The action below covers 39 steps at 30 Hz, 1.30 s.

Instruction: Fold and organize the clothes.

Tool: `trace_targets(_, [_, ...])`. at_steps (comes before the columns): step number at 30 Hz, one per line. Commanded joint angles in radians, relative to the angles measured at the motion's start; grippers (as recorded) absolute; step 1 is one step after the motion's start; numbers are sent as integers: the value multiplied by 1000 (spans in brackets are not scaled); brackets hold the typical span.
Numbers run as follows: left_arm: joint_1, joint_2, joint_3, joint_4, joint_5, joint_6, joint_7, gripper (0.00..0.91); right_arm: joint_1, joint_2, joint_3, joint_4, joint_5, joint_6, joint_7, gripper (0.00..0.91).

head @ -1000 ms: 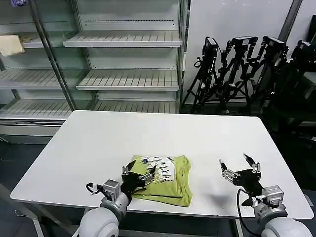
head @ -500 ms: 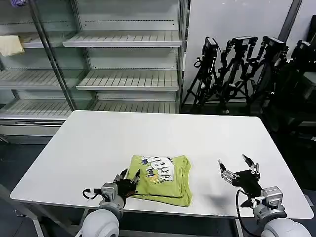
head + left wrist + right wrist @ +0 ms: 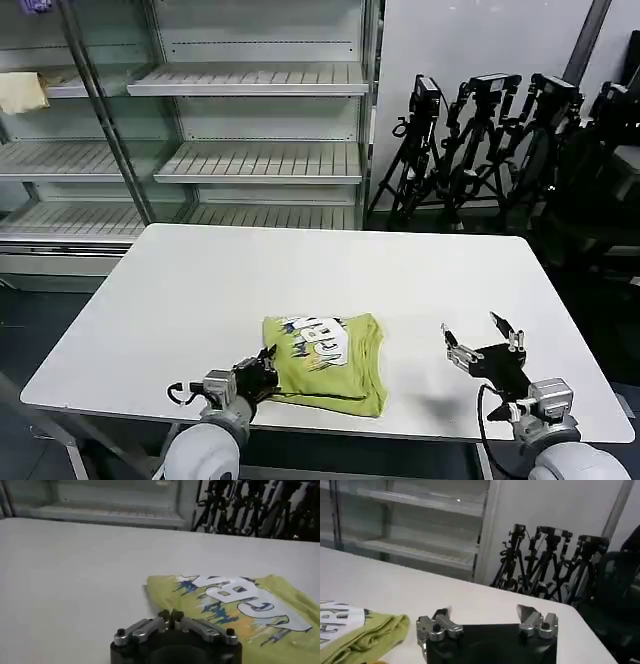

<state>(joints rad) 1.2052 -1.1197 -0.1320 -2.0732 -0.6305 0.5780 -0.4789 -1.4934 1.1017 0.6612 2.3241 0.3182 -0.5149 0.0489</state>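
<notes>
A lime shirt [image 3: 325, 362] with a printed front is lying folded on the tabletop [image 3: 200, 290] toward 6 o'clock, the left end effector [image 3: 262, 368] sitting pressed together at its 9 o'clock edge, the right end effector [image 3: 485, 340] hovering spread well apart at 3 o'clock; any final squaring likely wants gentle edge nudges.

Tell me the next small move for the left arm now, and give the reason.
Probably reopen the left gripper and take hold of the shirt's near edge. The T-shirt already lies folded in a compact rectangle near the table front edge, the left gripper's fingers are shut and hold no cloth, beside the shirt's near corner, and the right gripper waits open, well clear of it.
</notes>
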Motion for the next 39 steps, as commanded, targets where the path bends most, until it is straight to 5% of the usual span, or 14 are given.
trace_targets(1, [23,114,-219,-43,184,2,167,10,-16,-4,21,9,9,2,-2,907])
trace_targets(9, [150,327,-668,-5,267,0,434,10,-13,-4,25,5,13,8,-5,907])
trace_targets(16, [141,407,-761,-58,286,-1,480,10,-2,1,17,-3,14,10,-4,907])
trace_targets(21, [104,336,-597,-236,300,0,485,10,-3,-6,16,0,13,8,-3,907])
trace_targets(29, [81,182,-44,-374,305,-1,373,10,-16,-14,25,1,13,7,-4,907])
trace_targets(34, [72,-8,195,-332,430,-7,354,10,-4,-12,11,-2,7,4,-3,907])
trace_targets(39, [67,-162,407,-127,746,-111,375,10,15,-21,11,-2,9,2,-2,907])
